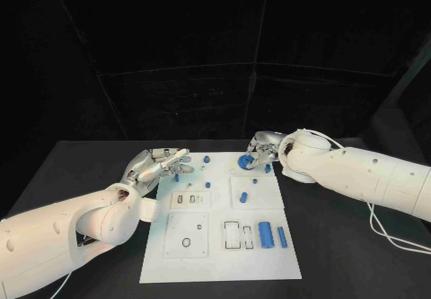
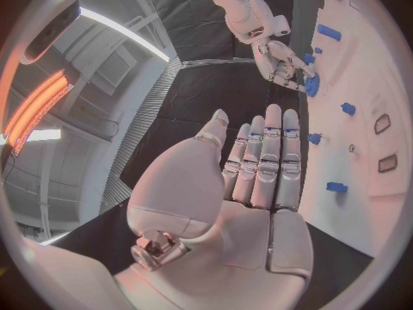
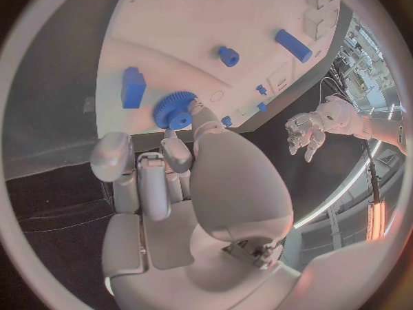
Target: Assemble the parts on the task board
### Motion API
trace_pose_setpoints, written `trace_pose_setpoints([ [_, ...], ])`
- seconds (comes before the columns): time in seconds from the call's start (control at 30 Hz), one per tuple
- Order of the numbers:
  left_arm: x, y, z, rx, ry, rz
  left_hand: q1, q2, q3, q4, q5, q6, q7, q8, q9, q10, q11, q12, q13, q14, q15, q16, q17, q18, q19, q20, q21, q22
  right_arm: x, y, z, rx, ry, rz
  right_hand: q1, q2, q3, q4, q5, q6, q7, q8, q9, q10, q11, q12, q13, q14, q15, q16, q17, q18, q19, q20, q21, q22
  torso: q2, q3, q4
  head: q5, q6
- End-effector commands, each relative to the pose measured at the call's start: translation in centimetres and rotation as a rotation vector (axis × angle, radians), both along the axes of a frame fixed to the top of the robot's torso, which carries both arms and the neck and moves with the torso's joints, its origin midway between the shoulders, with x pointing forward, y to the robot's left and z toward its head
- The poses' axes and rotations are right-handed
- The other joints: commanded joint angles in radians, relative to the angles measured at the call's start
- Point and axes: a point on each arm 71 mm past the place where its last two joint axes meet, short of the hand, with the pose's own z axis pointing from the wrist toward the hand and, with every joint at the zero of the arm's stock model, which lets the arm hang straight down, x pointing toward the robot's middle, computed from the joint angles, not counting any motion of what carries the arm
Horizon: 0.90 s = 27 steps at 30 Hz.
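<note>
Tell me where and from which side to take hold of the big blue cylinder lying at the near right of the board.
Grip the big blue cylinder across its round sides at mid-length, coming from above. It lies flat on the task board with its axis running near to far; a slimmer blue rod lies close on its right, so set the fingers carefully there.

No readable text, labels or numbers anywhere.

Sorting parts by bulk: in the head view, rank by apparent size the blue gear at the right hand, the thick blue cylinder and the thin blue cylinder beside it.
1. Thick blue cylinder
2. Blue gear, partly hidden by the right hand and farther away, so unsure
3. Thin blue cylinder
</note>
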Motion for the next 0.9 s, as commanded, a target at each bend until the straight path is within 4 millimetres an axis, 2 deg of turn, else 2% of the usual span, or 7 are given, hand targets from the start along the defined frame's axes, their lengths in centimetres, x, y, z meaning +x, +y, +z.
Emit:
trace_pose_setpoints([
  [0.03,0.0,-0.2,0.1,-0.003,-0.005,-0.018,0.000,0.012,0.000,-0.005,0.002,0.003,-0.001,-0.005,0.001,0.003,-0.001,-0.006,0.000,0.009,0.000,-0.004,0.002,0.015,0.007,-0.001,0.002,-0.002,0.0,0.1,-0.1,-0.016,0.014,0.005,0.001,0.012,0.009,0.002,0.004,0.007,-0.002,0.008,0.002,0.007,0.001,0.010,0.007,0.069,0.006,0.003,0.066,-0.019,0.004,0.002,0.007,0.002,0.000,-0.0001,0.0009,0.000,-0.002],
  [0.33,0.0,-0.2,0.1,-0.004,-0.004,-0.020,0.000,0.012,0.000,-0.005,0.002,0.003,-0.001,-0.005,0.001,0.003,-0.001,-0.006,0.000,0.009,0.000,-0.004,0.002,0.015,0.007,-0.001,0.002,-0.002,0.2,0.4,-0.1,-0.018,0.009,0.007,0.014,0.024,0.022,-0.005,0.001,0.020,-0.005,0.020,0.004,0.012,-0.001,0.024,0.026,0.069,0.004,0.005,0.070,-0.019,0.004,0.001,0.010,0.006,0.000,0.0002,0.0003,0.001,-0.005],
  [0.5,0.0,-0.2,0.1,-0.004,-0.003,-0.022,0.000,0.012,0.000,-0.005,0.002,0.003,-0.001,-0.005,0.001,0.003,-0.001,-0.006,0.000,0.009,0.000,-0.004,0.002,0.015,0.007,-0.001,0.002,-0.002,0.2,0.7,-0.1,-0.037,0.001,0.003,0.015,0.033,0.033,-0.008,-0.012,0.061,-0.013,0.047,0.010,0.038,-0.008,0.060,0.072,0.069,0.000,0.005,0.072,-0.019,0.003,-0.002,0.012,0.006,0.000,0.0000,0.0008,0.000,-0.004],
  [0.7,0.0,-0.2,0.0,-0.003,0.000,-0.024,0.000,0.012,0.000,-0.005,0.002,0.003,-0.001,-0.005,0.001,0.003,-0.001,-0.006,0.000,0.009,0.000,-0.004,0.002,0.015,0.007,-0.001,0.002,-0.002,0.3,0.7,0.2,-0.100,-0.063,0.002,0.060,0.056,0.086,-0.040,-0.077,0.116,-0.031,0.080,0.015,0.050,-0.024,0.078,0.098,0.069,-0.015,0.005,0.073,-0.019,0.003,-0.015,0.014,0.009,0.000,0.0000,-0.0005,0.000,-0.005],
  [0.77,0.0,-0.2,0.0,-0.003,0.002,-0.026,-0.001,0.014,0.001,-0.005,0.002,0.002,0.001,-0.006,0.000,0.002,0.000,-0.009,-0.001,0.010,0.000,-0.006,0.003,0.015,0.008,-0.001,0.002,-0.002,0.4,0.7,0.3,-0.126,-0.100,0.004,0.079,0.065,0.119,-0.055,-0.147,0.135,-0.038,0.088,0.016,0.052,-0.031,0.080,0.102,0.068,-0.021,0.003,0.071,-0.019,0.003,-0.020,0.014,0.009,0.000,0.0000,-0.0004,0.000,-0.004],
  [0.8,0.0,-0.3,0.0,-0.004,0.003,-0.028,-0.002,0.014,0.001,-0.005,0.002,0.001,0.002,-0.007,0.000,0.002,0.001,-0.010,-0.001,0.010,0.000,-0.007,0.003,0.014,0.008,-0.001,0.001,-0.002,0.4,0.8,0.4,-0.134,-0.115,0.006,0.078,0.065,0.134,-0.057,-0.162,0.139,-0.038,0.088,0.014,0.053,-0.033,0.080,0.104,0.068,-0.022,0.003,0.071,-0.019,0.004,-0.022,0.015,0.011,0.000,0.0000,-0.0001,0.000,-0.003],
  [0.9,0.0,-0.3,0.0,-0.004,0.004,-0.030,-0.002,0.014,0.001,-0.005,0.002,0.001,0.002,-0.007,0.000,0.002,0.001,-0.010,-0.001,0.010,0.000,-0.007,0.003,0.014,0.008,-0.001,0.001,-0.002,0.2,1.1,0.7,-0.145,-0.156,0.015,0.078,0.066,0.159,-0.062,-0.162,0.144,-0.041,0.088,0.012,0.055,-0.034,0.080,0.106,0.069,-0.023,0.004,0.074,-0.020,0.005,-0.023,0.016,0.014,0.000,0.0003,0.0000,0.002,-0.002],
])
